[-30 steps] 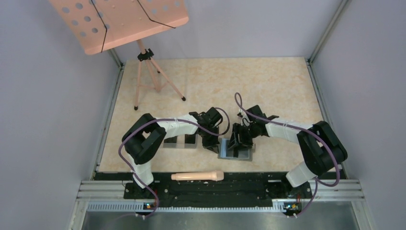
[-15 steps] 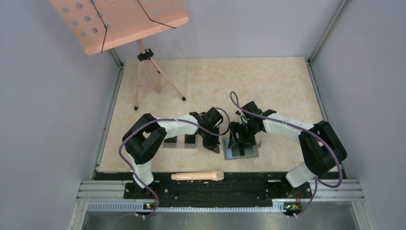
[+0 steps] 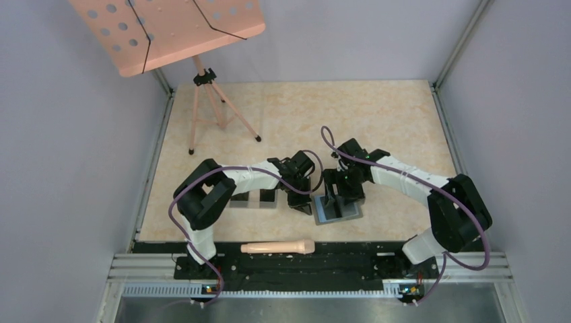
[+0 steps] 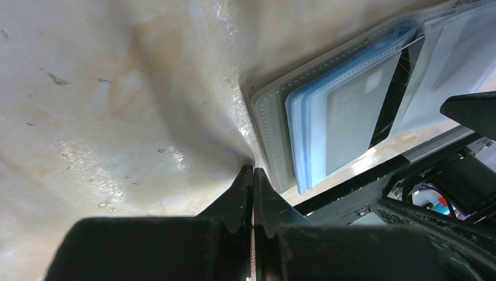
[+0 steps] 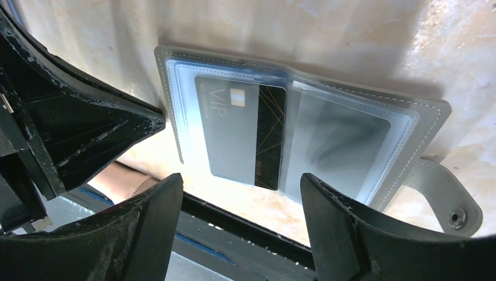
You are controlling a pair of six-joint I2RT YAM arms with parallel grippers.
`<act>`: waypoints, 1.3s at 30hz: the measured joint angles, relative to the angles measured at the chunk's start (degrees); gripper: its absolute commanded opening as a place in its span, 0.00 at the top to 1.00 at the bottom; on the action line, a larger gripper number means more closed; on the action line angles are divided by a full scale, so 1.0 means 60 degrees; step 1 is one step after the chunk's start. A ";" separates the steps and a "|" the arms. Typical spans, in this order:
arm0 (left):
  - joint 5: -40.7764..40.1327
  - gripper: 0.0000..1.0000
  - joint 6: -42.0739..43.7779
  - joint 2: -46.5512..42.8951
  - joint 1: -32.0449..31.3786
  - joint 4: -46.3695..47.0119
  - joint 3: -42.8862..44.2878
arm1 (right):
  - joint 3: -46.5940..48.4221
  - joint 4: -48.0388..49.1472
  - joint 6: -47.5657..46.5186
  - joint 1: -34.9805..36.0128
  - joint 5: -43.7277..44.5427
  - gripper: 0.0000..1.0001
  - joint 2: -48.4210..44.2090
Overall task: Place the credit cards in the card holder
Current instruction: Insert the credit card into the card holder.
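Right end effector (image 5: 238, 190) astride card holder (image 5: 345, 132)

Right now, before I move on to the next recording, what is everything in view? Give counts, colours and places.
card holder: one, gray with bluish sleeves, open on the table near the front middle.
credit card: one seen, gray with a black band, lying in the open holder.
small boxes: two, grayish, side by side left of the holder.
music stand: one, peach, far left corner.
cylinder: one, peach, on the black front rail.
table: one, beige marbled.
cables: two, purple, one along each arm.
left end effector: one, black, shut, tips at the holder's edge.
right end effector: one, black, open, over the holder.
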 measured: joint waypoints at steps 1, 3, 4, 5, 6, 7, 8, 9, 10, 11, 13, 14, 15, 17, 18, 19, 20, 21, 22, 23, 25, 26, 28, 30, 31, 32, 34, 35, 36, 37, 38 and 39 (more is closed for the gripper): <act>0.0011 1.00 0.0000 0.0000 0.0000 0.0004 0.0000 | 0.0000 -0.0011 -0.0015 0.0000 0.0036 0.27 -0.0015; 0.0055 1.00 -0.0004 0.0022 0.0000 0.0033 0.0000 | -0.0004 -0.0011 -0.0051 0.0000 0.0080 0.30 -0.0026; 0.0095 1.00 -0.0007 0.0040 0.0000 0.0055 0.0004 | -0.0007 0.0007 -0.0051 0.0000 0.0076 0.30 -0.0026; 0.0124 1.00 -0.0011 0.0051 0.0000 0.0069 0.0004 | -0.0025 0.0040 -0.0047 0.0000 0.0058 0.31 -0.0026; 0.0135 1.00 -0.0015 0.0055 0.0000 0.0073 0.0011 | -0.0044 0.0073 -0.0044 0.0000 0.0018 0.32 -0.0026; 0.0138 1.00 -0.0025 0.0062 0.0000 0.0073 0.0015 | -0.0066 0.0124 -0.0040 0.0000 -0.0025 0.32 -0.0018; 0.0142 1.00 -0.0029 0.0066 0.0000 0.0073 0.0018 | -0.0120 0.0229 -0.0033 0.0000 -0.0106 0.32 -0.0004; 0.0153 1.00 -0.0033 0.0069 0.0000 0.0073 0.0022 | -0.0175 0.0331 -0.0022 0.0000 -0.0211 0.32 0.0036; 0.0164 1.00 -0.0036 0.0073 0.0000 0.0073 0.0022 | -0.0229 0.0430 0.0007 0.0000 -0.0335 0.32 0.0117; 0.0164 1.00 -0.0040 0.0076 0.0000 0.0069 0.0033 | -0.0277 0.0528 0.0036 0.0000 -0.0455 0.32 0.0222; 0.0186 1.00 -0.0069 0.0098 0.0000 0.0073 0.0040 | -0.0346 0.0699 0.0080 0.0015 -0.0718 0.33 0.0452; 0.0208 1.00 -0.0080 0.0106 0.0000 0.0073 0.0051 | -0.0346 0.0718 0.0124 0.0036 -0.0831 0.33 0.0546; 0.0211 1.00 -0.0091 0.0117 0.0000 0.0069 0.0058 | -0.0346 0.0765 0.0149 0.0066 -0.0943 0.34 0.0616; 0.0233 1.00 -0.0109 0.0124 0.0000 0.0066 0.0069 | -0.0346 0.0900 0.0215 0.0138 -0.1162 0.39 0.0721; 0.0229 1.00 -0.0109 0.0131 0.0000 0.0058 0.0076 | -0.0346 0.0940 0.0237 0.0168 -0.1235 0.41 0.0754; 0.0237 1.00 -0.0106 0.0138 0.0004 0.0047 0.0087 | -0.0346 0.0954 0.0284 0.0182 -0.1297 0.46 0.0783; 0.0233 1.00 -0.0102 0.0142 0.0004 0.0018 0.0098 | -0.0346 0.0962 0.0335 0.0186 -0.1377 0.51 0.0783; 0.0229 1.00 -0.0098 0.0142 0.0004 -0.0018 0.0106 | -0.0346 0.0994 0.0372 0.0186 -0.1453 0.56 0.0783; 0.0229 1.00 -0.0095 0.0146 0.0004 -0.0069 0.0117 | -0.0346 0.1071 0.0470 0.0186 -0.1563 0.59 0.0783; 0.0226 1.00 -0.0091 0.0149 0.0004 -0.0127 0.0131 | -0.0346 0.1122 0.0477 0.0186 -0.1625 0.64 0.0783; 0.0226 1.00 -0.0029 0.0160 0.0004 -0.0255 0.0171 | -0.0346 0.1155 0.0590 0.0186 -0.1687 0.65 0.0780; 0.0211 1.00 0.0011 0.0160 0.0004 -0.0339 0.0186 | -0.0346 0.1155 0.0623 0.0186 -0.1712 0.65 0.0780; 0.0160 0.98 0.0073 0.0160 0.0000 -0.0474 0.0229 | -0.0346 0.1158 0.0652 0.0186 -0.1752 0.64 0.0780; 0.0062 0.93 0.0142 0.0160 -0.0007 -0.0619 0.0288 | -0.0346 0.1155 0.0659 0.0186 -0.1792 0.58 0.0776; -0.0007 0.90 0.0197 0.0160 -0.0015 -0.0718 0.0328 | -0.0346 0.1155 0.0681 0.0189 -0.1807 0.55 0.0769; -0.0109 0.86 0.0259 0.0160 -0.0018 -0.0801 0.0368 | -0.0346 0.1151 0.0699 0.0200 -0.1818 0.51 0.0758; -0.0342 0.81 0.0331 0.0157 -0.0026 -0.0965 0.0463 | -0.0346 0.1126 0.0718 0.0222 -0.1825 0.46 0.0699; -0.0448 0.78 0.0368 0.0149 -0.0029 -0.1013 0.0506 | -0.0346 0.1111 0.0718 0.0233 -0.1825 0.45 0.0663; -0.0601 0.74 0.0415 0.0135 -0.0029 -0.1064 0.0561 | -0.0346 0.1093 0.0721 0.0244 -0.1810 0.44 0.0630; -0.0678 0.72 0.0441 0.0117 -0.0029 -0.1093 0.0586 | -0.0346 0.1071 0.0710 0.0248 -0.1785 0.44 0.0583; -0.0871 0.70 0.0528 0.0047 -0.0026 -0.1180 0.0612 | -0.0346 0.1049 0.0703 0.0248 -0.1749 0.44 0.0525; -0.0958 0.68 0.0568 0.0004 -0.0026 -0.1228 0.0619 | -0.0342 0.1035 0.0692 0.0248 -0.1738 0.45 0.0492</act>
